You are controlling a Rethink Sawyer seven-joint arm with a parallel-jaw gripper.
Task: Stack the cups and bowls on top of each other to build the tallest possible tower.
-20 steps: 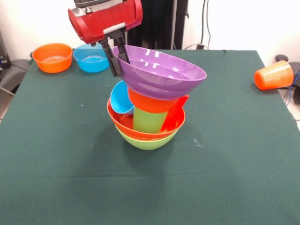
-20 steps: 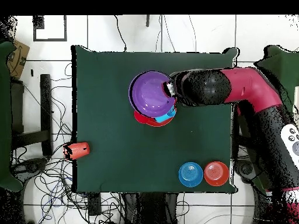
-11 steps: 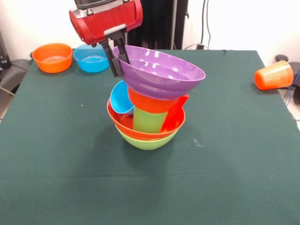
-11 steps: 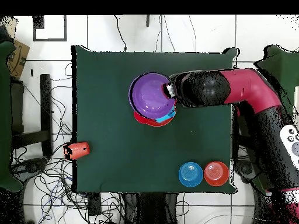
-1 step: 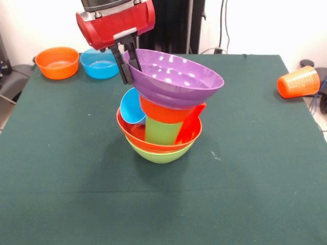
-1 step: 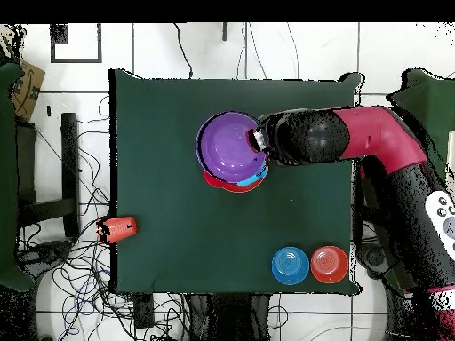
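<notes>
The tower stands mid-table: a lime green bowl at the base, an orange-red bowl in it, then a lime green cup, a light blue cup and a red cup leaning inside, and a small orange bowl above. The purple bowl sits tilted on top, also seen as the purple bowl from overhead. My gripper is shut on the purple bowl's rim at its left edge in the front view.
A small orange bowl and a small blue bowl stand side by side at one table corner. An orange cup lies on its side at the table's edge. Cables lie on the floor around the table.
The gripper and the purple bowl have not visibly moved; the rest of the tower has not moved.
</notes>
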